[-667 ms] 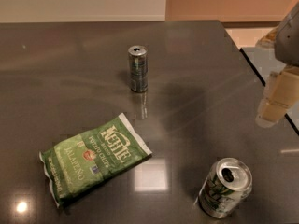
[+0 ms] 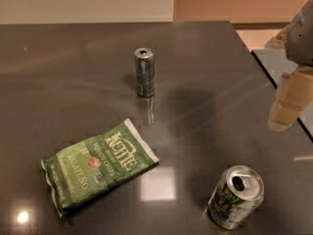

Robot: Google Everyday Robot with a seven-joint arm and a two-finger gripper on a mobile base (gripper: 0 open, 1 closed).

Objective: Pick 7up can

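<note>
Gripper (image 2: 283, 110) R-edge; shiny 7up can (image 2: 235, 198)

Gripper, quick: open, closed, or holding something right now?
Gripper: open; it hangs at the right edge of the dark table, apart from the wide silver green-and-white 7up can.

Overhead glare patches the dark table (image 2: 73, 82); gripper (image 2: 283, 112) hangs at right edge.

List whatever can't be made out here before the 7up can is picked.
Camera view only:
Gripper: at the right edge, up and right of the 7up can; the frame edge cuts off its top.
7up can: print too small to read; far side hidden by its own body.
Slim can: label too small to read.
Table: left and near parts cut off by the frame.
</note>
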